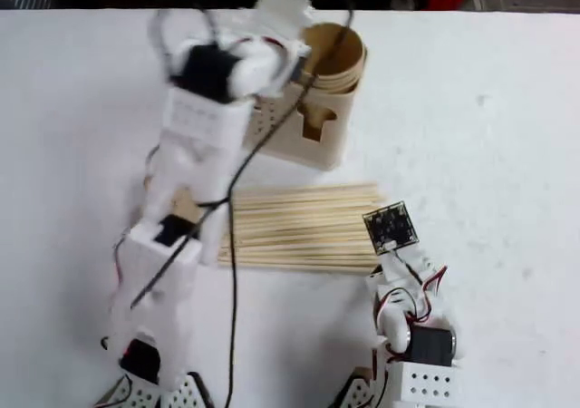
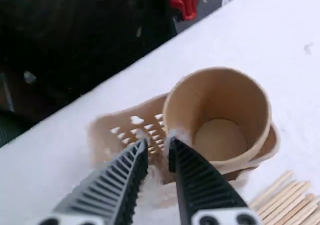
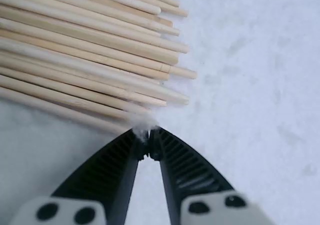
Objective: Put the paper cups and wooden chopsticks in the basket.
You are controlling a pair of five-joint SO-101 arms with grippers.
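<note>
Cups (image 2: 220, 120) in basket (image 2: 120, 130), left gripper (image 2: 157, 145) seemingly parted, right gripper (image 3: 148, 136) pressed together beside chopsticks (image 3: 90, 50).

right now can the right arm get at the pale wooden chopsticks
Probably yes: the right arm holds its shut jaws right at the ends of the pale wooden chopsticks, nothing between; they would need to open first.

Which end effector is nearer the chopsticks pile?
Right. The right end effector sits at the chopsticks' ends; the left end effector is at the basket beside the paper cup.
</note>
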